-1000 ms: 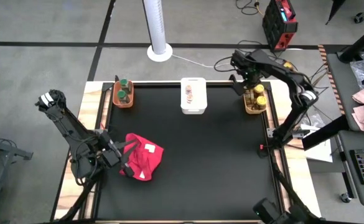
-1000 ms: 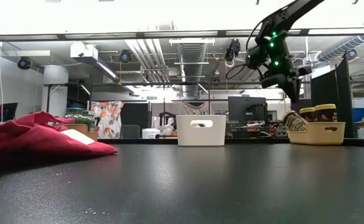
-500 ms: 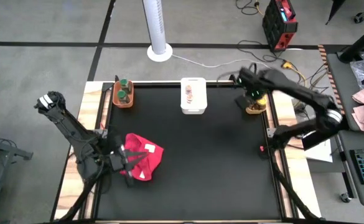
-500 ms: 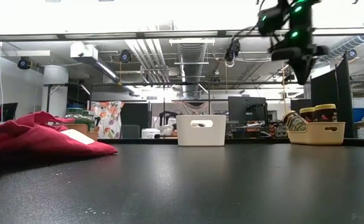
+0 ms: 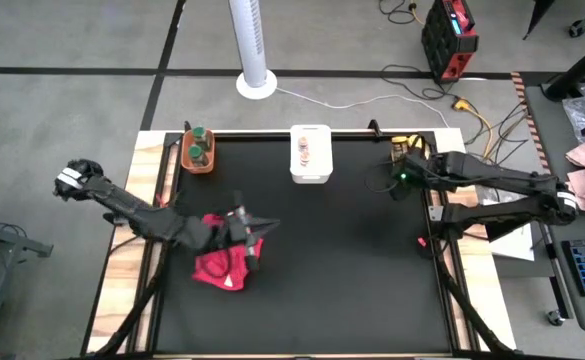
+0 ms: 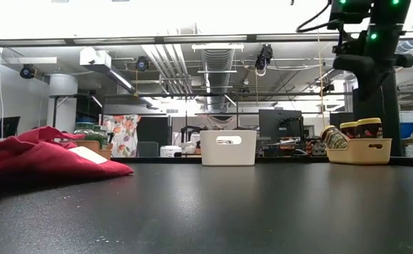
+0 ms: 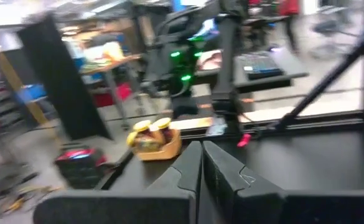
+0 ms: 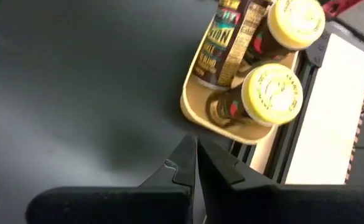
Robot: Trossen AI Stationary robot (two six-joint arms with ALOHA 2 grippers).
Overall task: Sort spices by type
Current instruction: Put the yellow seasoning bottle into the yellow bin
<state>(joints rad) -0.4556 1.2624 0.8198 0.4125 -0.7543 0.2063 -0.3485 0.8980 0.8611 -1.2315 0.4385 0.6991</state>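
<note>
two dark arms work a black table [image 5: 342, 260] where spice jars stand sorted into three small bins along the far edge. the right gripper [image 5: 396, 182], jaws clenched on nothing, hangs just in front of the yellow bin [image 5: 404, 152] at the far right corner; from its own wrist camera the bin lies just ahead of and above the shut fingertips [image 8: 188, 155], holding jars with yellow lids [image 8: 274, 93]. two of those jars stand upright, lids facing up, and a third leans tilted against them with its label showing. the right arm is plainly the nearer one to this bin.

the left gripper [image 5: 250, 240], also clenched and holding nothing that can be seen, is stretched out over the red cloth [image 5: 222, 265] on the near left of the table, pointing right across the bare middle. its wrist camera looks over the closed fingers [image 7: 200, 168] toward the yellow bin, well apart on the far side.

the orange bin [image 5: 198, 152] at the far left corner holds jars with green lids, and the white bin [image 5: 310, 155] at the far middle holds pale-lidded jars standing one behind the other. no jar shows loose on the table; whether any lies under the cloth cannot be told. judged from this, the sorting looks near done, and any next move likely turns on the cloth below the left gripper.
</note>
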